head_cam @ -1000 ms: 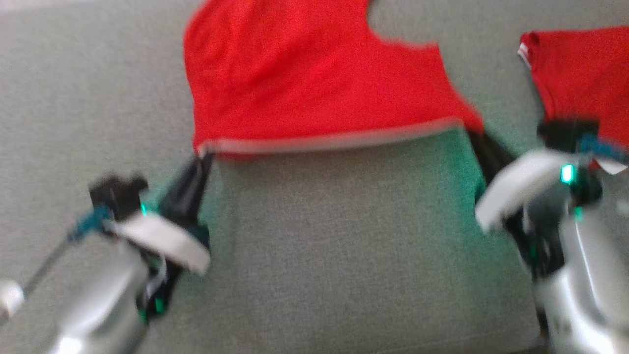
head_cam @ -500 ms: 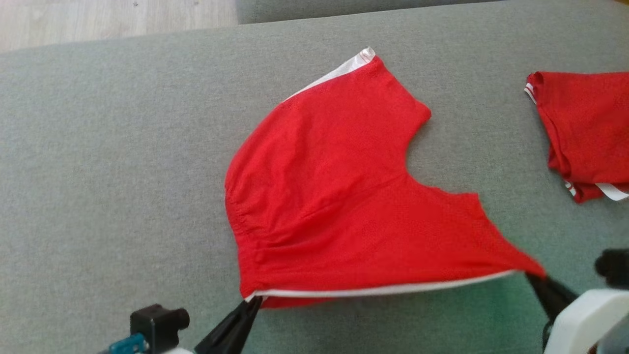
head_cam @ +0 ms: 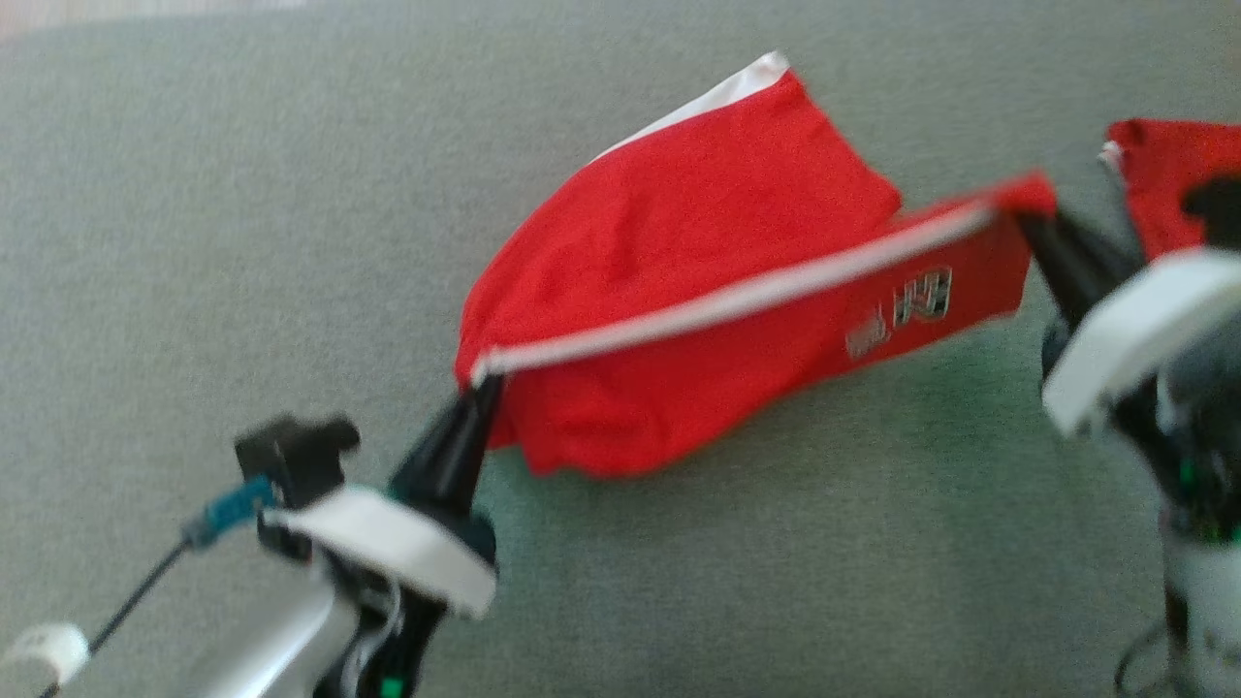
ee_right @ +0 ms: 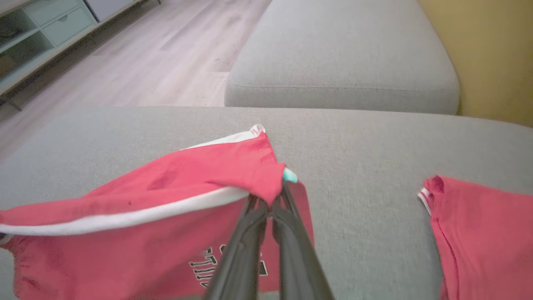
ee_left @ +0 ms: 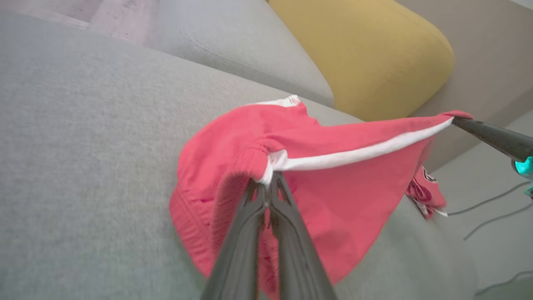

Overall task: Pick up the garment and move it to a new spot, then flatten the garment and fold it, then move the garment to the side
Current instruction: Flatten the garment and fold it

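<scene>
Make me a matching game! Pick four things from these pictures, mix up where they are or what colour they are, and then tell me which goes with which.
Things:
1. left gripper
2. right gripper
3. other red garment
4. cushion

Descriptions:
A. yellow
B. shut on the white hem of the held garment, at the end near the lettering
C. lying on the grey sofa
D. shut on the hem's plain end, away from the lettering

Pairs: 1-D, 2-B, 3-C, 4-A
</scene>
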Tool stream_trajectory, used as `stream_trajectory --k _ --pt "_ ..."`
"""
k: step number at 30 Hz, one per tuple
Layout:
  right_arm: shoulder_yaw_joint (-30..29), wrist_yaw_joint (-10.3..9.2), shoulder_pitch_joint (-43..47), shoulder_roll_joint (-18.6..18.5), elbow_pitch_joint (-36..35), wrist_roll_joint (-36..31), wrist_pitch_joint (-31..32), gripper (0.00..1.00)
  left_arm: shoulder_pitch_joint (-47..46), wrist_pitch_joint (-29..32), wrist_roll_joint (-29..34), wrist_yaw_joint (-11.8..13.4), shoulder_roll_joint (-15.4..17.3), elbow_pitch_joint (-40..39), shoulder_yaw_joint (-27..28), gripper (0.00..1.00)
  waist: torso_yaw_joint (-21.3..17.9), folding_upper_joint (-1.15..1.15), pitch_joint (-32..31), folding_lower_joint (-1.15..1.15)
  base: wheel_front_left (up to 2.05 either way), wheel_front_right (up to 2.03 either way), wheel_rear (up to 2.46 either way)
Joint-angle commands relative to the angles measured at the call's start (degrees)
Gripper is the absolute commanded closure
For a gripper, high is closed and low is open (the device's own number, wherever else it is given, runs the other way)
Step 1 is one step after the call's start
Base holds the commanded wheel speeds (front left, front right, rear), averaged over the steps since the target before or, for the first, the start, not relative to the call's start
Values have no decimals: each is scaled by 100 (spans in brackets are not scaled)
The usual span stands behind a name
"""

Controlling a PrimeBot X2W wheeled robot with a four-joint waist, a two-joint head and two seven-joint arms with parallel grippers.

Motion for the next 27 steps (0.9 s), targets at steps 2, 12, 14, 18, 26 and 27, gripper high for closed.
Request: stream_trajectory --k 2,12,14,18,26,27 --pt "214 -4 -609 -165 163 83 -229 100 -451 -154 16 -72 -81 153 337 100 185 0 258 -1 0 0 0" --pt "970 -4 -2383 -446 1997 359 -857 100 -1386 -494 45 -280 -784 1438 474 100 586 0 939 -1 0 0 0" --pt "1081 -4 -2618 -464 2291 372 -1004 100 -1505 -566 76 -337 -874 1628 465 100 648 0 1030 -1 0 0 0" --pt "1203 -4 -2989 -446 2835 367 -1273 100 -1691 -720 64 -448 -1062 1968 489 100 766 0 1153 -1 0 0 0" --pt "1386 -4 -3236 -393 3555 476 -1558 0 -1811 -750 -2 -668 -1257 2401 406 0 847 0 1118 -1 0 0 0" --pt "1422 -4 -3234 -400 3618 495 -1608 0 -1800 -777 -3 -684 -1261 2448 406 0 840 0 1080 -1 0 0 0"
